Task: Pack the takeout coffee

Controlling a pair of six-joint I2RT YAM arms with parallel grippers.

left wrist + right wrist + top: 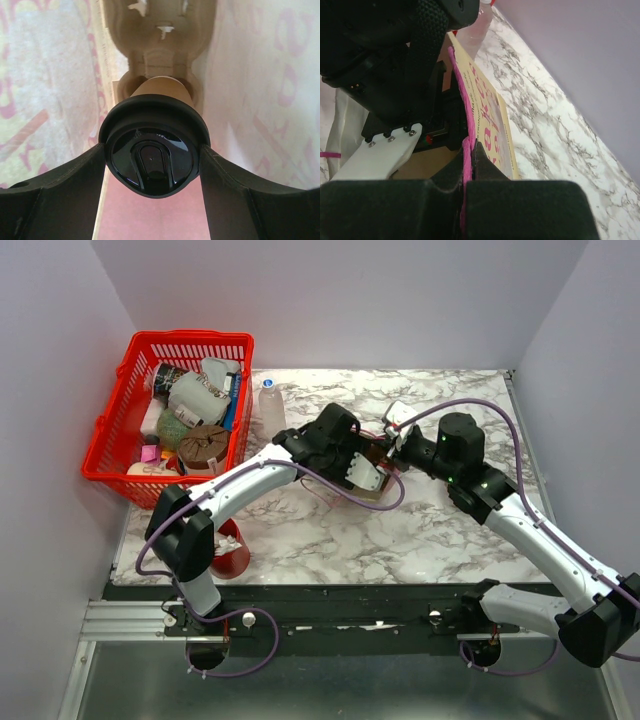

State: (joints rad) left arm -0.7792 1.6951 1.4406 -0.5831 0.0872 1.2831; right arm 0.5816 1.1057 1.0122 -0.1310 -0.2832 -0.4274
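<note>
In the left wrist view my left gripper holds the black lid of the takeout coffee. Its tan paper body sits in a pocket of the brown pulp carrier, inside a pale bag with pink print. In the top view the left gripper reaches into the bag at the table's middle; the cup is hidden there. My right gripper is shut on the bag's pink handle at its rim, and it also shows in the top view.
A red basket full of items stands at the back left, with a clear bottle beside it. A red cup stands near the left arm's base. The marble table ends at walls left, right and behind.
</note>
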